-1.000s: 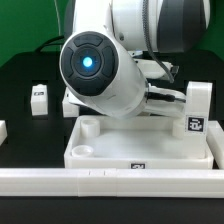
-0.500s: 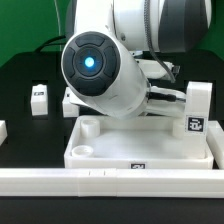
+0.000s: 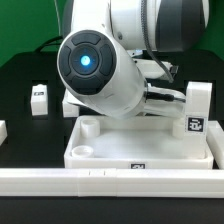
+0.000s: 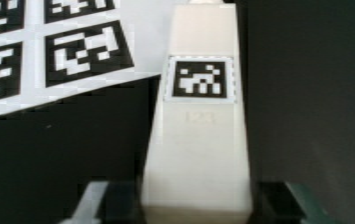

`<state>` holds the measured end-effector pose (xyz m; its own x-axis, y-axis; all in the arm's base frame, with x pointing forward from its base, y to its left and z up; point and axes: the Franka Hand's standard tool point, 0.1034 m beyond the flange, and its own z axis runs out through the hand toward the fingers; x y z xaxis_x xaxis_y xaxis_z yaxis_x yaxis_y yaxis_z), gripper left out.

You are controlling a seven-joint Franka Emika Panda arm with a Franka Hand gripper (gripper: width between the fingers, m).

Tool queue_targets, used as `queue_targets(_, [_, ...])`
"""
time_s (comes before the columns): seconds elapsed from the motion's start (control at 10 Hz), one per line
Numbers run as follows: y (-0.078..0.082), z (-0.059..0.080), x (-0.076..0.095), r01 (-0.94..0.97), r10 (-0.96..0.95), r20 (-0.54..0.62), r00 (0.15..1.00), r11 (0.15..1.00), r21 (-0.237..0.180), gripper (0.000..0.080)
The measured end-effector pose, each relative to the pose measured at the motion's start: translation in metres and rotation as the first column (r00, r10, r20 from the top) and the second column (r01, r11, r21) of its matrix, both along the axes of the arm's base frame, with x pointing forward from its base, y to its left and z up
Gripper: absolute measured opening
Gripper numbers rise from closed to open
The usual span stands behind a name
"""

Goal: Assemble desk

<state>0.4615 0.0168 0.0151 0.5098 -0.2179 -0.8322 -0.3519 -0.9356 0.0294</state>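
In the wrist view a white square desk leg (image 4: 200, 150) with a black-and-white tag (image 4: 200, 80) lies lengthwise on the black table, between my fingers. My gripper (image 4: 195, 205) is shut on this leg, and both dark pads (image 4: 121, 205) press against its sides. In the exterior view the arm's round housing (image 3: 95, 70) hides the gripper and the held leg. The white tray-like tabletop (image 3: 140, 160) lies in front of the arm, with a round socket (image 3: 88, 127) at its corner. A tagged leg (image 3: 197, 108) stands upright at its right end.
The marker board (image 4: 49, 45) lies flat beside the held leg. A tagged leg (image 3: 39, 99) lies end-on at the exterior view's left. A long white rail (image 3: 110, 181) runs along the front. Another white piece (image 3: 2, 130) shows at the left edge.
The arm's housing has shifted slightly toward the exterior view's left. The tabletop and the other legs have not moved.
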Motion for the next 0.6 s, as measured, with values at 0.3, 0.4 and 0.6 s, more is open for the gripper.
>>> queue_targets(0.3, [-0.012,0.023,0.015,-0.015,0.014,0.019,1.000,1.000,0.017,0.0284])
queue_targets(0.4, [-0.015,0.037,0.020,-0.033,0.032,0.021,0.999,0.999,0.038,0.0284])
queue_targets(0.6, [-0.019,0.048,0.027,-0.046,0.044,0.045,0.998,0.998,0.040,0.0284])
